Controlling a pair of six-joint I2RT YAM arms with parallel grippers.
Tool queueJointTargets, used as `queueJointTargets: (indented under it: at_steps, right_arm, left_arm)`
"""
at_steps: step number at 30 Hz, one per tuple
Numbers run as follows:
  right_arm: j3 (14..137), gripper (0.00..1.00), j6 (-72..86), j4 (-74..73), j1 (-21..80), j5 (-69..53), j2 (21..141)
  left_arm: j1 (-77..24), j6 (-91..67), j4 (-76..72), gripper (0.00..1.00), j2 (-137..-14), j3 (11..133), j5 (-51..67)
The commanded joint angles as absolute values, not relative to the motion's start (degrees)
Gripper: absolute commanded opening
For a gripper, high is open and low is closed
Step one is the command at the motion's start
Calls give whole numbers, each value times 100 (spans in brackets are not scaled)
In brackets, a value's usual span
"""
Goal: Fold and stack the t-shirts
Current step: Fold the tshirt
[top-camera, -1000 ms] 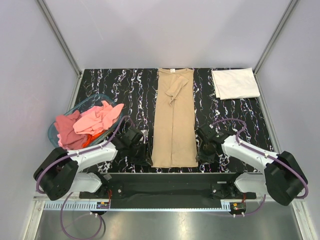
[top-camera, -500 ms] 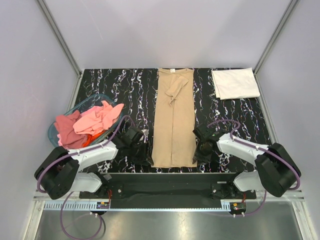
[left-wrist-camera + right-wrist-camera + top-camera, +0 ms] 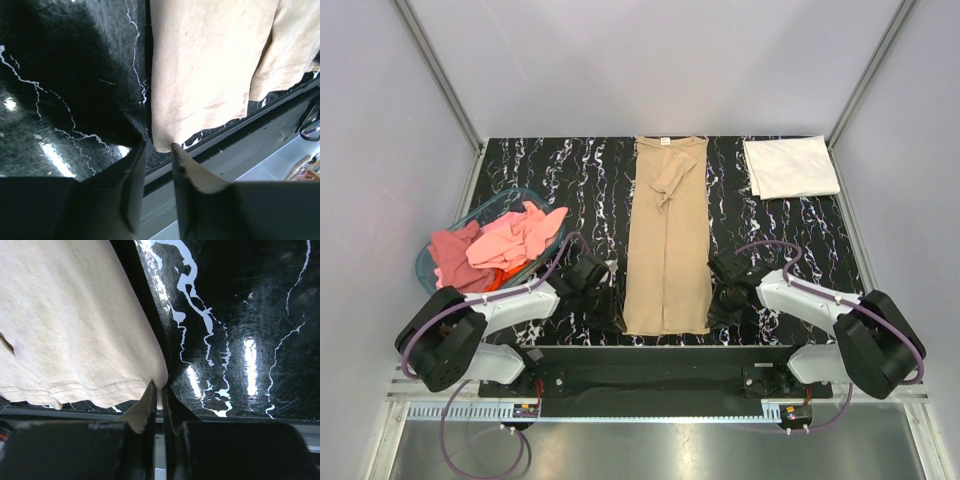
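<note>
Tan tee [image 3: 668, 240] is lying in the middle of the worktop [image 3: 560, 180], already folded lengthwise into a long strip, collar at the far end and hem at the near edge. What's changed in the last second is that both hands closed further at the two near hem corners, while the tee itself hasn't budged.

In its wrist view the right hand [image 3: 159, 387] looks clenched on its corner, fingers down to a thin slit with the cloth nipped at the tips. The left hand [image 3: 159, 147] has narrowed, but there's a gap between the fingers. The corner sits right at the tips and isn't properly pinched yet.

My guess is this sets up the crosswise fold, hem carried up toward the collar. If the left side doesn't bite, that corner could slip out.

White tee [image 3: 790, 167] sits folded in the far right corner, and the pink tees [image 3: 510, 240] are in the basket [image 3: 423, 265].
</note>
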State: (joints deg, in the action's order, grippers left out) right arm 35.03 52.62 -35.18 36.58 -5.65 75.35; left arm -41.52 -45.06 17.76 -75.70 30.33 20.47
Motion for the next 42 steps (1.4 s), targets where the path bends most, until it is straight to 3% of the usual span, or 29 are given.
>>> queueJointTargets:
  at_steps: [1, 3, 7, 26, 32, 42]
  right_arm:
    - [3410, 0, 5326, -3498, 3630, -536, 7348]
    - [3401, 0, 5317, -3489, 3630, -545, 7313]
    - [3393, 0, 5300, -3507, 3630, -536, 7243]
    - [3945, 0, 4984, -3867, 3630, -335, 7127]
    - [4605, 4, 4369, -3876, 3595, -88, 7549]
    - [6116, 0, 3341, -3885, 2971, -35, 9024]
  left_arm:
    - [-4131, -4579, 1415, 27, -7734, 2945, 2215]
    - [-4131, -4605, 1354, 22, -7778, 2927, 2241]
    - [-4131, -4676, 1353, 0, -7735, 2971, 2233]
    - [-4026, -4579, 1784, 0, -7936, 4025, 2206]
    - [-3771, -4308, 2003, 0, -8375, 4719, 2136]
    - [-3094, -3630, 2408, 0, -9727, 6669, 2021]
